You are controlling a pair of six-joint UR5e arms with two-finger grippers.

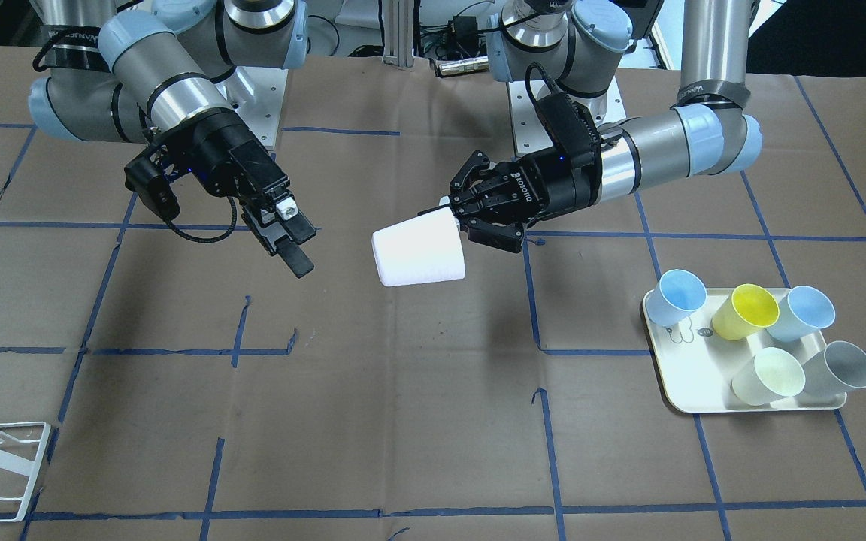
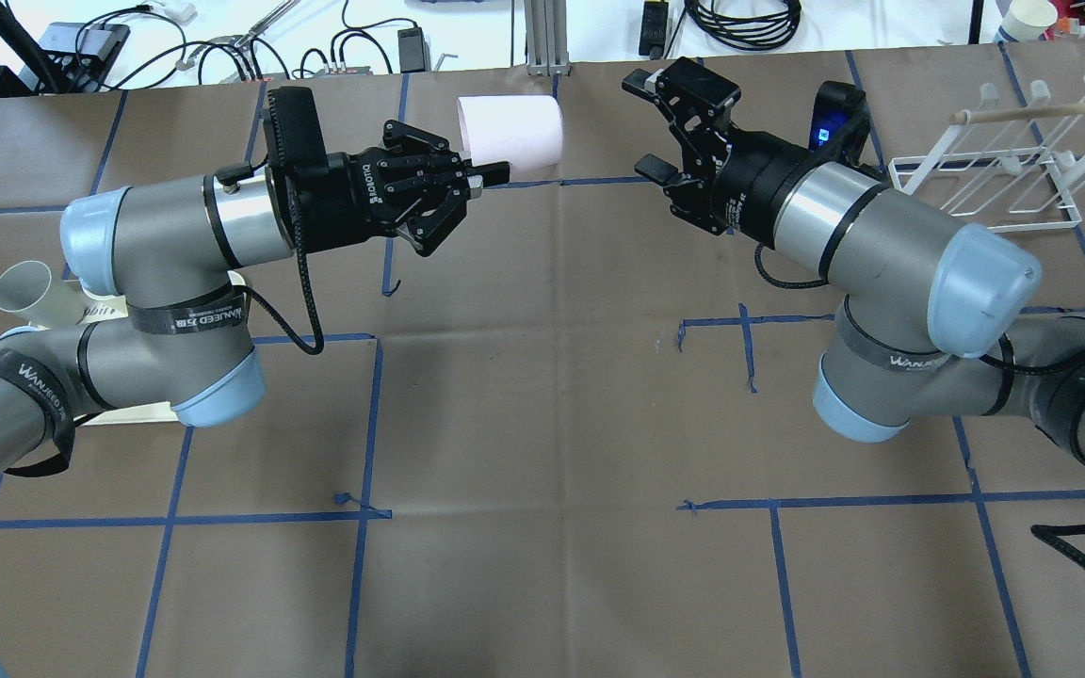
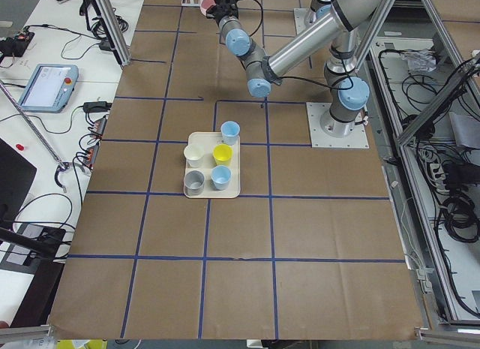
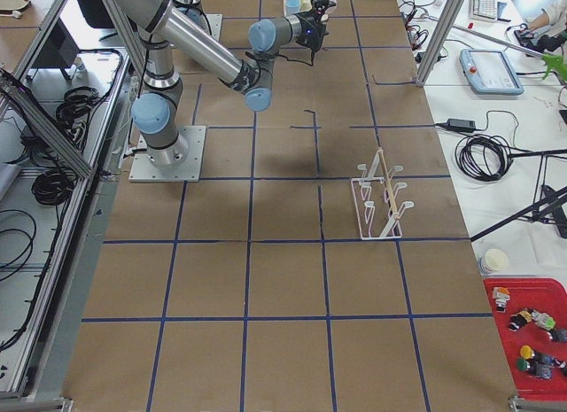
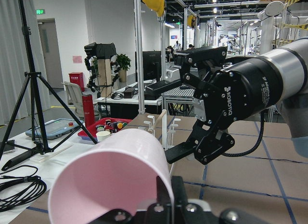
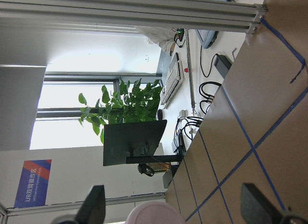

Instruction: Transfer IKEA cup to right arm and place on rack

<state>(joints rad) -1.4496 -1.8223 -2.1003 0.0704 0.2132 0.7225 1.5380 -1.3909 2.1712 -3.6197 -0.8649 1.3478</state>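
Brown paper crossed with blue tape covers the table [image 2: 552,424] beneath me; my left gripper [image 2: 491,174] pinches the rim of the pale pink plastic cup [image 2: 510,137], held sideways in the air, base towards my right gripper [image 2: 644,125], whose jaws stand wide and well apart from it; nothing lies between them. So thin a hold may twist if the right jaws nudge it; letting go early would drop it. Farther right stands the white wire rack [image 2: 980,193]; far left, the cream tray [image 1: 692,376] of five cups.
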